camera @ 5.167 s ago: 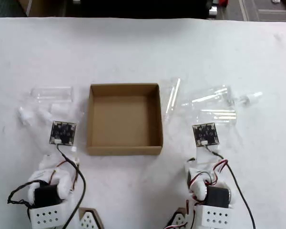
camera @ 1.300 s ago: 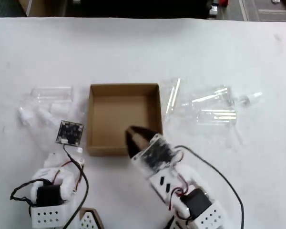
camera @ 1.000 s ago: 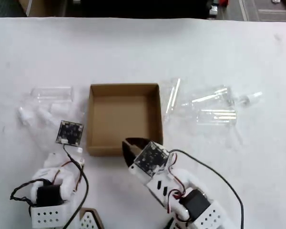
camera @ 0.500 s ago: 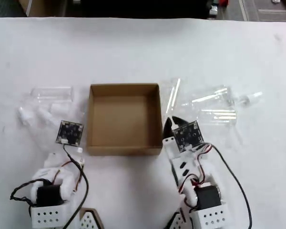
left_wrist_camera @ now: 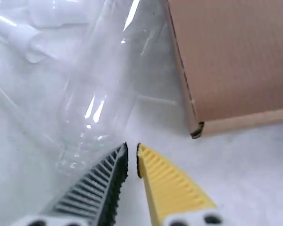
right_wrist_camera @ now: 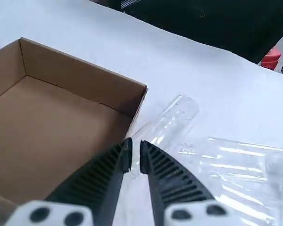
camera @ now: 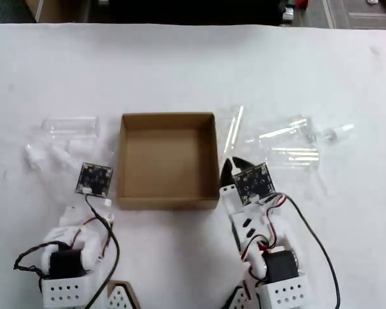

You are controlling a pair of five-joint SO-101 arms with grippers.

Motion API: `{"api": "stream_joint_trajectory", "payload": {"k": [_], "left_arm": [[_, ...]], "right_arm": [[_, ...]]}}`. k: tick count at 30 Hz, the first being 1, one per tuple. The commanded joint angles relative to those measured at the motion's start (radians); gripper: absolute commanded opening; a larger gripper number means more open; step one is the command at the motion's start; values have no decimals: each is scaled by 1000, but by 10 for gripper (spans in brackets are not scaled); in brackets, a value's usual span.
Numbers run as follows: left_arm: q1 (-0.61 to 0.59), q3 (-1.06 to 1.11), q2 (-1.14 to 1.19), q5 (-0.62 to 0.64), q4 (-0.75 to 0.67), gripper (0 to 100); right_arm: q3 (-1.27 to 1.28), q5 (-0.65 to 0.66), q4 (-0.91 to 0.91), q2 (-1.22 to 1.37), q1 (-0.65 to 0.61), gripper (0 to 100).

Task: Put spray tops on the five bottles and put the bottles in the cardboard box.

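Fingers of right arm together at cardboard box rim; left fingers together beside bottle.

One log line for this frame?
left gripper: shut, empty, by clear bottle beside cardboard box | right gripper: shut, empty, beside box's right wall | bottles: on table, none in box

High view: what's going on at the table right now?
Nothing is gripped. The right gripper hovers shut by the cardboard box's right wall, next to a clear bottle lying on the table. The left gripper, also shut, sits near another bottle left of the box. The box is empty; loose spray tops lie farther left.
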Motion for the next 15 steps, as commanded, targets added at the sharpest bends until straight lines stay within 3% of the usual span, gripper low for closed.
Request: {"api": "stream_joint_trajectory", "payload": {"k": [1, 3, 9, 15], "left_arm": [[8, -2, -5, -9, -5, 42], [-1, -8, -5, -25, -5, 42], [-148, -196, -5, -275, -3, 42], [-295, -345, -5, -431, 5, 43]], "right_arm": [[9, -2, -4, -4, 10, 19], [9, -2, -2, -2, 10, 19], [9, 0, -2, -2, 19, 18], [9, 0, -8, -2, 12, 18]]}}
